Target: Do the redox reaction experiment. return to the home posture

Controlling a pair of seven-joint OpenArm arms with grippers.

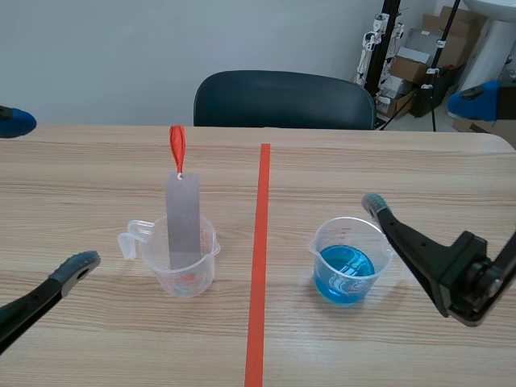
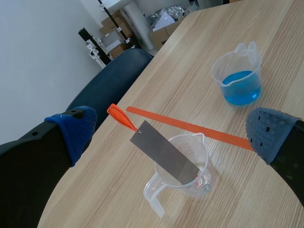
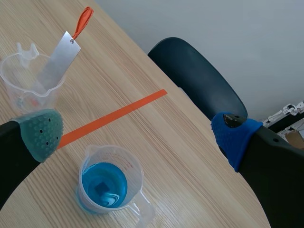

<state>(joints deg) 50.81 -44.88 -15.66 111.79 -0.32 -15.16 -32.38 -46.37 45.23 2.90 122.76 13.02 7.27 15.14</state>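
Observation:
A clear beaker stands left of the tape line with a grey metal strip leaning upright in it, an orange tag at its top end. Right of the line, a second beaker holds blue liquid. My left gripper is held well above the table at the left, apart from the clear beaker. The left wrist view shows the left gripper open, with the strip and beaker ahead. My right gripper sits just right of the blue beaker. The right gripper is open above the table.
An orange-red tape line runs down the table's middle. A dark chair stands behind the far edge. Boxes and stands fill the back right corner. A blue fingertip of my left gripper shows at the far left edge.

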